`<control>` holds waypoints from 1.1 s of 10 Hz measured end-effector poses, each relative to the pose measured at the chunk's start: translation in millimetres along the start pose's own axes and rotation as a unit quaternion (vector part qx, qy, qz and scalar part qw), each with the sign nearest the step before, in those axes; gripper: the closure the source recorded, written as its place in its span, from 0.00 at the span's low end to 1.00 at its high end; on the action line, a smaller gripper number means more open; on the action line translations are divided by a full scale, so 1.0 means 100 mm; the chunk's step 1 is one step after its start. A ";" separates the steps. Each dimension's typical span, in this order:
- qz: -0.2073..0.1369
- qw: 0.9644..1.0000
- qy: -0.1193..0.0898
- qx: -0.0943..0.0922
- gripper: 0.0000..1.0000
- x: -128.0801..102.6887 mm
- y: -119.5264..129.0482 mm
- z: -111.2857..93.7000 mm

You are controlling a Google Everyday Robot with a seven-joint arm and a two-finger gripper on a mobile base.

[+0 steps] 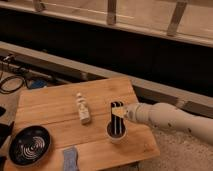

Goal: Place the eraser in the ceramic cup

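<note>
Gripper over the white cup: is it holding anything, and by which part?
It cannot be told. The gripper points down into the ceramic cup near the table's right front edge, and no eraser shows between its dark fingers or elsewhere.

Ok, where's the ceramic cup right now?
In the camera view, the ceramic cup stands near the wooden table's front right edge, directly under the claw, right of the small bottle.

Grainy wooden table (55, 107); end effector (117, 121) over seemingly glazed cup (117, 135).
</note>
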 end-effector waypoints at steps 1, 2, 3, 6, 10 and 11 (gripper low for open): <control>0.002 1.000 0.002 -0.005 0.67 0.03 0.05 0.03; 0.003 1.000 0.003 -0.009 0.58 0.05 0.08 0.05; 0.005 1.000 0.005 -0.011 0.48 0.07 0.10 0.05; 0.010 1.000 0.010 -0.015 0.23 0.12 0.11 0.06; 0.013 1.000 0.009 -0.012 0.21 0.11 0.08 -0.01; 0.012 1.000 0.009 -0.011 0.21 0.10 0.07 -0.03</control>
